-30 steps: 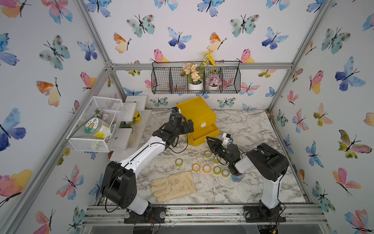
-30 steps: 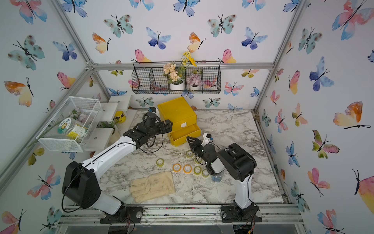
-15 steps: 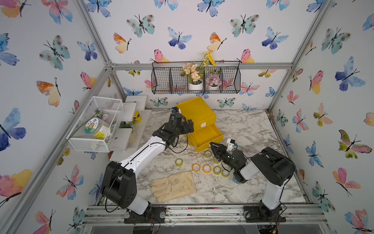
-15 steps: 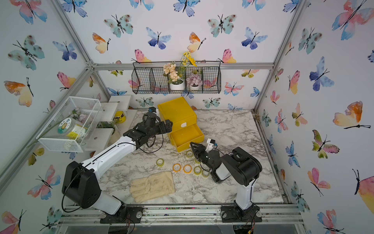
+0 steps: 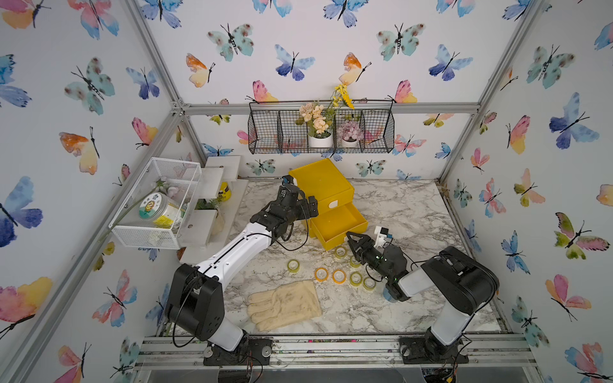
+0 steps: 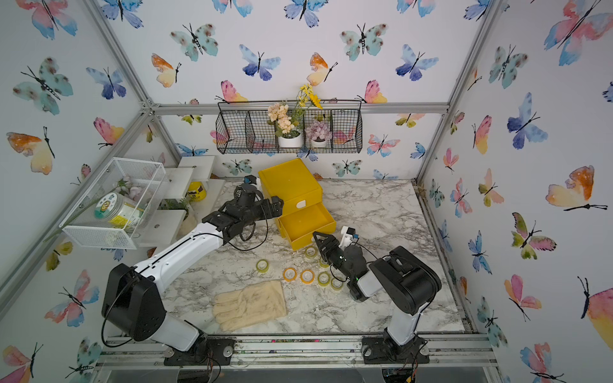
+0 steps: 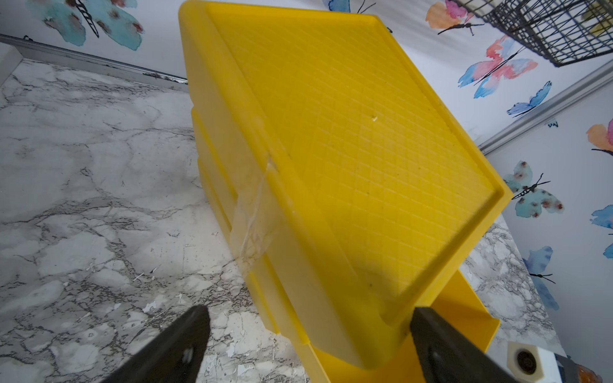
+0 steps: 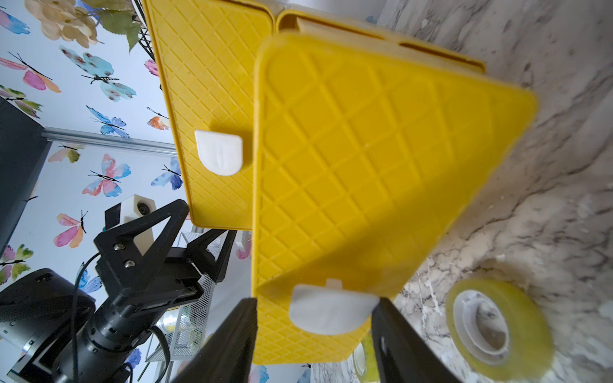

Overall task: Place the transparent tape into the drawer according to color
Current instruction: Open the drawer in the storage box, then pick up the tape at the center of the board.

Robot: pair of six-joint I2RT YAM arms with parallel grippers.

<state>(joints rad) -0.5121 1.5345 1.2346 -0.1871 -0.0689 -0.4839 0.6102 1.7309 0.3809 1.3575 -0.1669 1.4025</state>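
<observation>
Right gripper (image 5: 351, 239), jaws parted around the drawer handle (image 8: 331, 313), is my nearer one; tape ring (image 5: 340, 252) lies just lower-left.

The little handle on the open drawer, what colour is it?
The handle is white, clearest in the right wrist view.

The drawer chest (image 7: 348, 132) is moulded in matt, gridded yellow plastic; the tape ring (image 8: 530, 331) is finished glossy; the glove (image 5: 285, 303) is made of fuzzy cloth.
</observation>
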